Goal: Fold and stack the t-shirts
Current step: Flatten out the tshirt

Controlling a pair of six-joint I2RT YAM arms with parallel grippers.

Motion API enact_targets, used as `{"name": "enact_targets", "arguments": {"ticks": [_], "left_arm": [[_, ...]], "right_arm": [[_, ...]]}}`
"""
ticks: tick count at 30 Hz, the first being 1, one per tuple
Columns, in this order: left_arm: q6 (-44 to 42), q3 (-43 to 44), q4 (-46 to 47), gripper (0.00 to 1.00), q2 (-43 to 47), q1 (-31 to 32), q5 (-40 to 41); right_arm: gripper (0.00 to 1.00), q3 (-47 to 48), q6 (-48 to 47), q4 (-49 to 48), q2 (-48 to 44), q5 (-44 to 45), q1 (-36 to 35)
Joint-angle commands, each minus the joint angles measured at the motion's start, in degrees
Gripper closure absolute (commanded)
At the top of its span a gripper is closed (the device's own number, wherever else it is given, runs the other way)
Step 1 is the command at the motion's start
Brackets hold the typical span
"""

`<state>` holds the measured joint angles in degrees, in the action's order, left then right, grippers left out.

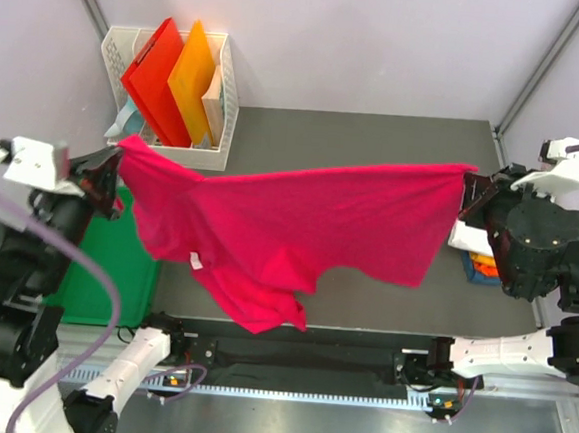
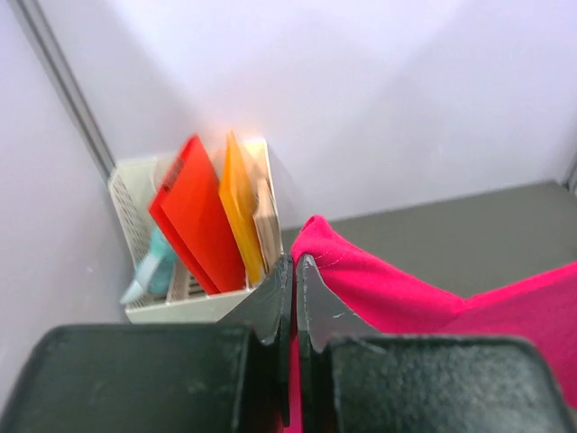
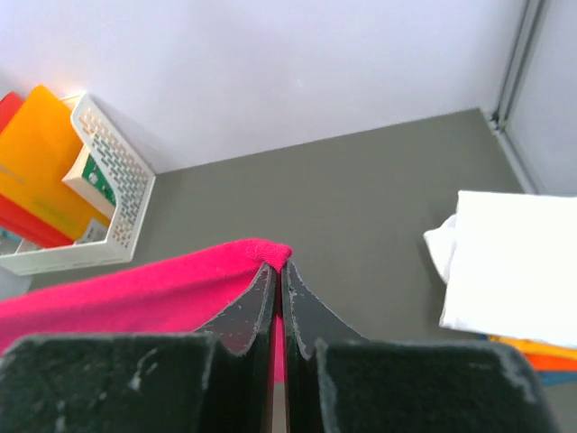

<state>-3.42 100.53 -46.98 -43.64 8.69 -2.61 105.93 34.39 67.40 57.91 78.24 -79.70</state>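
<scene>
A magenta-pink t-shirt (image 1: 299,227) hangs stretched in the air above the grey table (image 1: 376,133), held at its two upper corners. My left gripper (image 1: 116,168) is shut on its left corner; in the left wrist view pink cloth (image 2: 388,284) runs out from between the closed fingers (image 2: 335,311). At the right, my right gripper (image 1: 469,196) is shut on the other corner, the hem (image 3: 162,289) bunching at the fingertips. A folded white t-shirt (image 3: 514,266) lies on orange and blue ones (image 1: 481,265) at the table's right edge.
A white mesh basket (image 1: 225,101) at the back left holds stiff red (image 1: 158,78) and orange (image 1: 195,79) folders. A green mat (image 1: 115,263) lies at the left under the shirt's sleeve. Pale walls and metal frame posts close the back and sides.
</scene>
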Motion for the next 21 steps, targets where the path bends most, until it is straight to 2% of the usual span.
{"name": "enact_targets", "arguments": {"ticks": [1,3,7,10,16,17,19,20,21], "left_arm": [[-2.1,1.4,-0.4,1.00,0.6,-0.2,4.2],[-2.4,-0.9,0.9,1.00,0.2,-0.2,5.0],[-3.3,-5.8,4.8,1.00,-3.0,0.0,3.4],[-3.6,-8.2,9.0,1.00,-6.8,0.0,2.9],[-2.1,-7.9,12.9,1.00,-16.9,0.0,1.4],[-1.9,-7.8,13.3,1.00,-18.0,0.0,1.6],[-2.2,-7.6,14.1,1.00,-21.3,0.0,2.1],[-2.3,-7.5,15.4,1.00,-22.4,-0.1,2.1],[-2.7,-6.8,15.7,1.00,-23.5,-0.1,4.7]], "right_arm": [[1.00,2.0,-13.3,-10.5,-0.9,6.0,0.5],[1.00,-0.4,-15.4,-13.4,-2.1,7.5,1.1],[1.00,-8.0,-30.2,-29.5,-5.1,6.2,5.9],[1.00,-11.5,-31.8,-30.4,-5.8,0.4,14.6],[1.00,-17.5,-26.5,-25.8,-2.9,-17.2,34.1],[1.00,-18.7,-25.9,-26.2,-2.7,-24.5,40.9],[1.00,-22.8,-24.9,-28.5,-1.8,-31.3,47.7],[1.00,-24.1,-24.6,-29.4,-1.4,-37.0,53.7],[1.00,-26.0,-24.2,-30.2,-0.4,-39.5,56.3]]}}
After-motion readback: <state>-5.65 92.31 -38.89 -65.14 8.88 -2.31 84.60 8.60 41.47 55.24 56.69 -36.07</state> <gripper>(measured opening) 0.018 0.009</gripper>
